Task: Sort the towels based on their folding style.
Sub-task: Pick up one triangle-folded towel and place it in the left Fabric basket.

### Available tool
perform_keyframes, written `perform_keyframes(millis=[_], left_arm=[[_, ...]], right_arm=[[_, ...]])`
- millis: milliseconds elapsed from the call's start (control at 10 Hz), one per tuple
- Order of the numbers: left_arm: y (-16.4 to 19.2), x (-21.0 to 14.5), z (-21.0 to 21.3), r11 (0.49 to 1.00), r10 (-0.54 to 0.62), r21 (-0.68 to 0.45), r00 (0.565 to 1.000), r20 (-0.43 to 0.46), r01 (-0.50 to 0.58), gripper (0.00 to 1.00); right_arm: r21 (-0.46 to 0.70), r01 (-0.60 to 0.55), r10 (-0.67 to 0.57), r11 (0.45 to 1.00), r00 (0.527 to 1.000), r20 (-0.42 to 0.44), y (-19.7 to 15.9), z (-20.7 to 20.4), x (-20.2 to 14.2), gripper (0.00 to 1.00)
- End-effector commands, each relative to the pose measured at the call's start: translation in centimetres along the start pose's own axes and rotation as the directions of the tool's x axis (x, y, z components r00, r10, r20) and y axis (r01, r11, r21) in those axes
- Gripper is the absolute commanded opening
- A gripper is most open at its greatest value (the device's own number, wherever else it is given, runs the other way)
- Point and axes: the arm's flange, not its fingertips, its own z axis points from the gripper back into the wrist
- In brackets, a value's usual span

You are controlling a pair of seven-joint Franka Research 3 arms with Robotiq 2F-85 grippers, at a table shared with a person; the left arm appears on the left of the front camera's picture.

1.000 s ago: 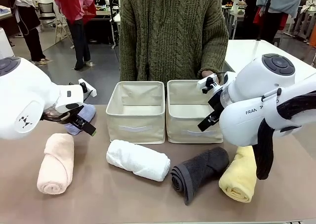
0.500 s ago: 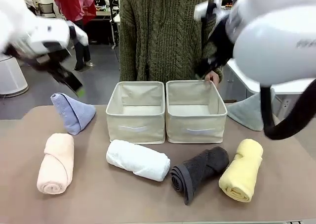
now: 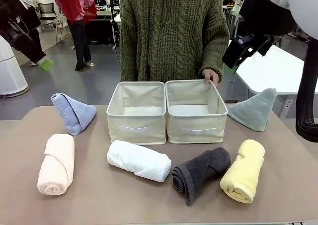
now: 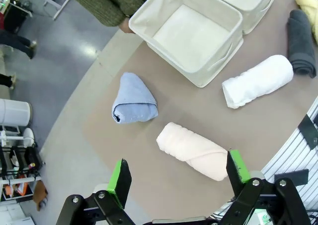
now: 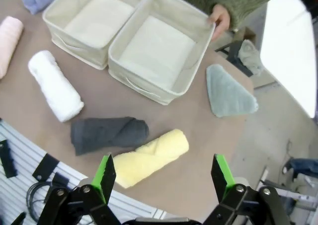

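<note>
Four rolled towels lie along the table's front: pink (image 3: 55,164), white (image 3: 139,160), dark grey (image 3: 200,171) and yellow (image 3: 243,170). A light blue cone towel (image 3: 74,113) stands at the back left and a grey-teal cone towel (image 3: 254,110) at the back right. My left gripper (image 4: 179,175) hangs open and empty high above the pink roll (image 4: 191,150) and the blue cone (image 4: 134,106). High over the yellow roll (image 5: 149,158) and the dark grey roll (image 5: 109,134), my right gripper (image 5: 163,174) is open and empty too.
Two beige fabric bins, left (image 3: 136,128) and right (image 3: 195,128), stand side by side at the table's middle back, both empty. A person in a green knit sweater stands behind them, one hand (image 3: 211,76) on the right bin's far rim.
Both arms have risen from just above the table to high over it, jaws open throughout. With them gone, the blue and grey-teal cones show in full.
</note>
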Motion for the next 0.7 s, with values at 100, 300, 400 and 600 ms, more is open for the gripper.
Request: perform_keyframes(millis=[100, 300, 400, 600], left_arm=[[0.5, 0.6, -1.3, 1.0, 0.006, -0.017, 1.0, -0.028, -0.006, 1.0], [0.5, 0.6, -1.3, 1.0, 0.006, -0.017, 1.0, -0.028, -0.006, 1.0], [0.1, 0.1, -1.1, 1.0, 0.001, -0.011, 1.0, -0.021, -0.002, 1.0], [10.1, -1.1, -2.8, 0.783, -0.019, -0.621, 0.998, -0.066, -0.026, 1.0]], right_arm=[[0.011, -0.02, 0.02, 1.0, 0.999, 0.042, 0.2, -0.9, 1.2, 1.0], [0.011, -0.02, 0.02, 1.0, 0.999, 0.042, 0.2, -0.9, 1.2, 1.0], [0.011, -0.02, 0.02, 1.0, 0.999, 0.042, 0.2, -0.9, 1.2, 1.0], [0.21, 0.084, -0.093, 0.974, 0.995, 0.034, -5.6, -1.6, 0.5, 1.0]])
